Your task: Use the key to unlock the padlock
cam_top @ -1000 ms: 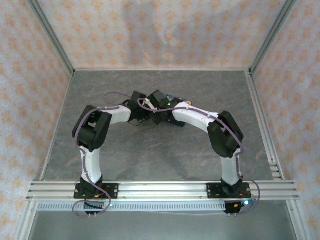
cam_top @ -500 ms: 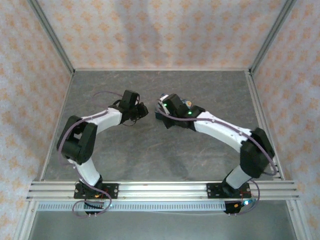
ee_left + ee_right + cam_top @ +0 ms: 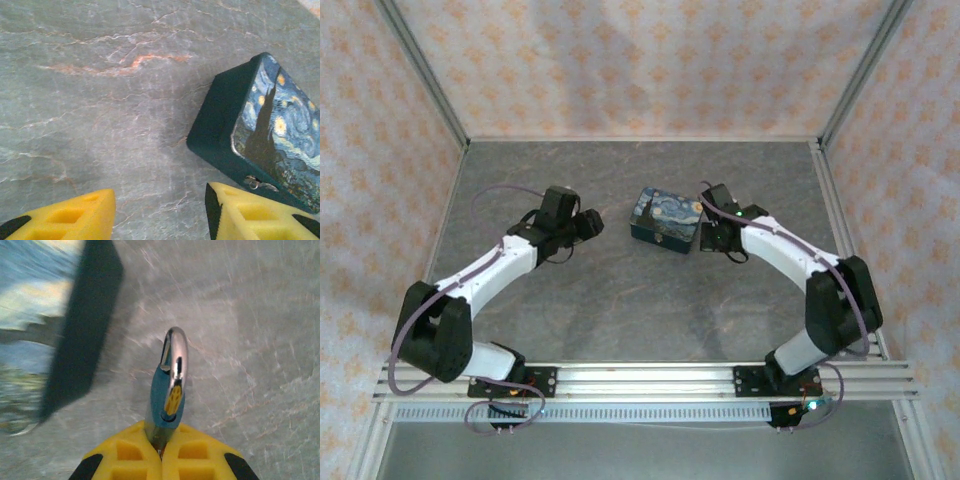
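Two grippers, two states. R gripper (image 3: 161, 436): fingers closed tight on the lower body of the padlock (image 3: 168, 387). The blue body is clamped and the shackle points away from the wrist, clear of the fingers. Probable reason: this grip fixes the body and leaves the shackle free to release. You see the shackle edge-on, so locked/unlocked can't be told, nor where the keyhole faces. Padlock pos.: in the R gripper, just beside the starry-print tin (image 3: 227, 127).

L gripper (image 3: 159, 199): fingers spread wide, nothing between them, over bare tabletop (image 3: 90, 100) w/ the tin's corner near one finger. Judgement: L is kept free as the key hand, so you need the key in it before insertion.
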### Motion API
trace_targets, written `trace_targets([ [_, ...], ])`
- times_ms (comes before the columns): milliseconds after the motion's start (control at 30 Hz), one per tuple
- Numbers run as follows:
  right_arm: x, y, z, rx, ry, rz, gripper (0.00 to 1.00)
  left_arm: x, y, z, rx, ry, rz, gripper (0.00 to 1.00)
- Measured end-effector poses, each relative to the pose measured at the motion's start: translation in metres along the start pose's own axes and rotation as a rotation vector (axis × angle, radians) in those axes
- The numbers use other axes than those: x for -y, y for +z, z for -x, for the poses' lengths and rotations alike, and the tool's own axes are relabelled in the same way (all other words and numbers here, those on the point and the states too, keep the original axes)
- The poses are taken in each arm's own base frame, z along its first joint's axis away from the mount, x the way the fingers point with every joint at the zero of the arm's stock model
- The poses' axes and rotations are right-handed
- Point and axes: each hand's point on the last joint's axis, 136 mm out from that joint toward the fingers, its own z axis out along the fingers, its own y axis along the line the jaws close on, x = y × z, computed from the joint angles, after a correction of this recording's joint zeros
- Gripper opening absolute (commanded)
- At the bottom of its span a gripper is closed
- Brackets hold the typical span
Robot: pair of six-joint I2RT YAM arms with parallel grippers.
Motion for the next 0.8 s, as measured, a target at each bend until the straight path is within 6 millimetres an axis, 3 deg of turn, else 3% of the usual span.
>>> trace_targets([
  [133, 0.008, 0.022, -0.018, -0.087, 0.044, -0.037, 0.00, -0.012, -0.001, -0.005, 0.000, 0.007, 0.044, 0.53],
  [300, 0.012, 0.032, -0.027, -0.129, 0.077, -0.054, 0.04, -0.021, -0.003, -0.006, 0.004, 0.025, 0.081, 0.53],
  [433, 0.020, 0.035, -0.026, -0.136, 0.117, -0.070, 0.34, -0.026, -0.004, -0.005, 0.009, 0.029, 0.102, 0.60],
  [567, 0.027, 0.034, -0.027, -0.144, 0.136, -0.092, 0.46, -0.032, -0.005, -0.002, 0.018, 0.039, 0.130, 0.67],
  [600, 0.029, 0.032, -0.026, -0.144, 0.140, -0.097, 0.48, -0.034, -0.006, -0.001, 0.022, 0.039, 0.141, 0.70],
  [633, 0.030, 0.028, -0.022, -0.137, 0.145, -0.099, 0.50, -0.035, -0.007, 0.001, 0.025, 0.039, 0.150, 0.98],
  [800, 0.045, -0.004, 0.022, -0.002, 0.215, -0.083, 0.58, -0.035, -0.018, 0.026, 0.086, 0.053, 0.192, 1.00],
])
